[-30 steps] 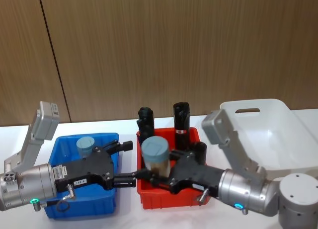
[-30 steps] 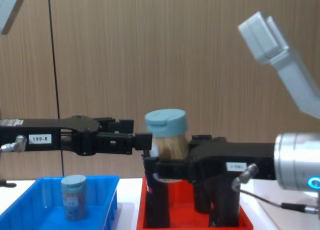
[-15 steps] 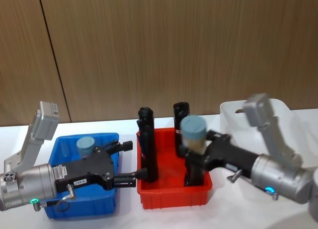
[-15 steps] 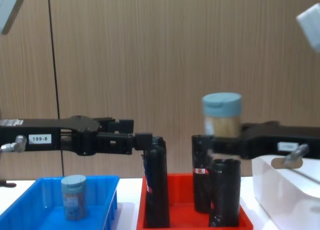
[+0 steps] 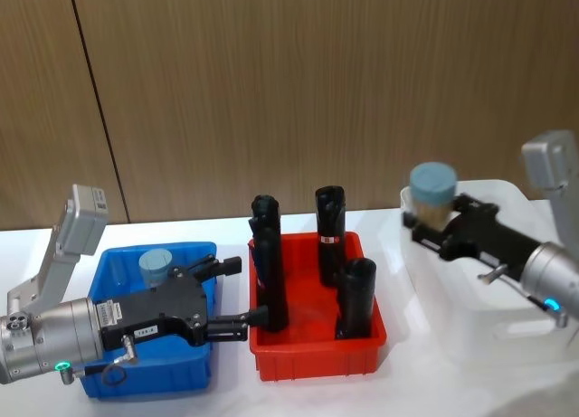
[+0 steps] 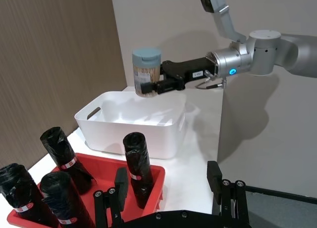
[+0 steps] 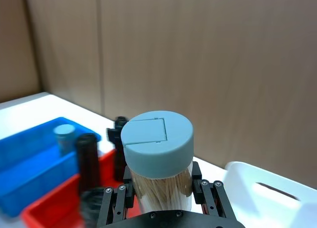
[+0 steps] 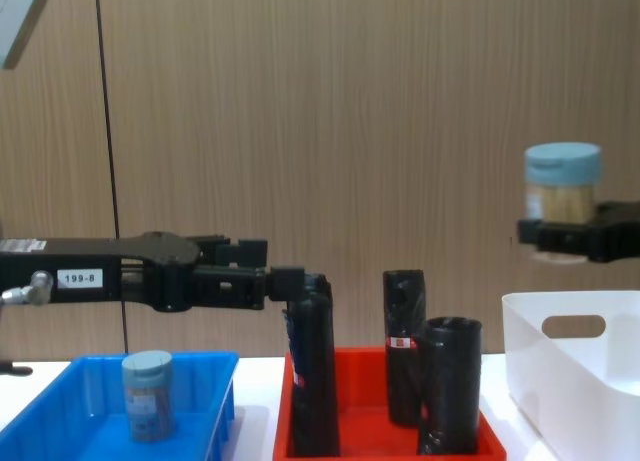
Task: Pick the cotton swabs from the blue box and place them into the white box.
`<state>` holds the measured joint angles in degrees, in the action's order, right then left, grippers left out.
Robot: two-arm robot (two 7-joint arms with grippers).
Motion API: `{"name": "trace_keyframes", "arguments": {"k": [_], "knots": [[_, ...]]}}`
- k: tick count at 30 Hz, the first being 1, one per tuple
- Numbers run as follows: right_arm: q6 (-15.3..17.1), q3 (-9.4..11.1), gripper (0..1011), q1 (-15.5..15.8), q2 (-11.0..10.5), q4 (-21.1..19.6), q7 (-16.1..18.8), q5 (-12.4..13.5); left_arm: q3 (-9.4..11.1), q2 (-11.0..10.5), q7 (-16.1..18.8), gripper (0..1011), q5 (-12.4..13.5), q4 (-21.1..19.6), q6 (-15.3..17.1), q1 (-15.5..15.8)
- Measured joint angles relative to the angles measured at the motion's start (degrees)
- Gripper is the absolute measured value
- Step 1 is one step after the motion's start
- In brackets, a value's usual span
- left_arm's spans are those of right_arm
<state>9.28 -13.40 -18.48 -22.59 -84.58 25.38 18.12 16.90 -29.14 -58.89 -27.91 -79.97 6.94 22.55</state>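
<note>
A cotton swabs tub (image 5: 432, 193) with a pale blue lid is clamped in my right gripper (image 5: 434, 225), which is shut on it. It hangs upright, well above the left part of the white box (image 5: 470, 308), and shows likewise in the chest view as the tub (image 8: 563, 186) over the box (image 8: 560, 381). The right wrist view shows the lid (image 7: 157, 139) close up. A second tub (image 5: 156, 265) stands in the blue box (image 5: 113, 381). My left gripper (image 5: 240, 293) is open and empty, level between the blue box and the red bin.
A red bin (image 5: 317, 358) stands between the two boxes and holds four tall black rolls (image 5: 270, 272). The wood-panelled wall is close behind the white table (image 5: 398, 394).
My right gripper carried the tub from over the red bin, next to the left gripper, rightward and upward to above the white box. The left arm stayed still.
</note>
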Motion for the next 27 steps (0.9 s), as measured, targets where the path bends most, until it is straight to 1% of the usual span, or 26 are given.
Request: {"name": "trace_keyframes", "arguments": {"k": [4, 6, 7, 12, 18, 21, 22, 27], "knots": [[0.0, 0.91, 644, -1.03, -0.46, 1.87, -1.32, 0.02, 0.0, 0.0, 0.0, 1004, 0.0, 0.0, 0.0, 0.0], [0.01, 1.39, 644, -1.83, -0.63, 3.52, -2.13, -0.02, 0.0, 0.0, 0.0, 1004, 0.0, 0.0, 0.0, 0.0], [0.01, 1.39, 644, -1.83, -0.63, 3.52, -2.13, -0.02, 0.0, 0.0, 0.0, 1004, 0.0, 0.0, 0.0, 0.0], [0.08, 1.93, 644, -3.41, -0.67, 7.16, -3.45, -0.46, 0.0, 0.0, 0.0, 1004, 0.0, 0.0, 0.0, 0.0], [0.08, 2.17, 644, -5.07, -0.45, 11.24, -4.33, -1.19, 0.0, 0.0, 0.0, 1004, 0.0, 0.0, 0.0, 0.0], [0.06, 2.19, 644, -5.62, -0.33, 12.64, -4.63, -1.4, 0.0, 0.0, 0.0, 1004, 0.0, 0.0, 0.0, 0.0], [0.05, 2.2, 644, -6.03, -0.25, 13.72, -4.78, -1.66, 0.0, 0.0, 0.0, 1004, 0.0, 0.0, 0.0, 0.0], [-0.02, 2.2, 644, -7.05, 0.01, 16.31, -5.19, -2.22, 0.0, 0.0, 0.0, 1004, 0.0, 0.0, 0.0, 0.0]]}}
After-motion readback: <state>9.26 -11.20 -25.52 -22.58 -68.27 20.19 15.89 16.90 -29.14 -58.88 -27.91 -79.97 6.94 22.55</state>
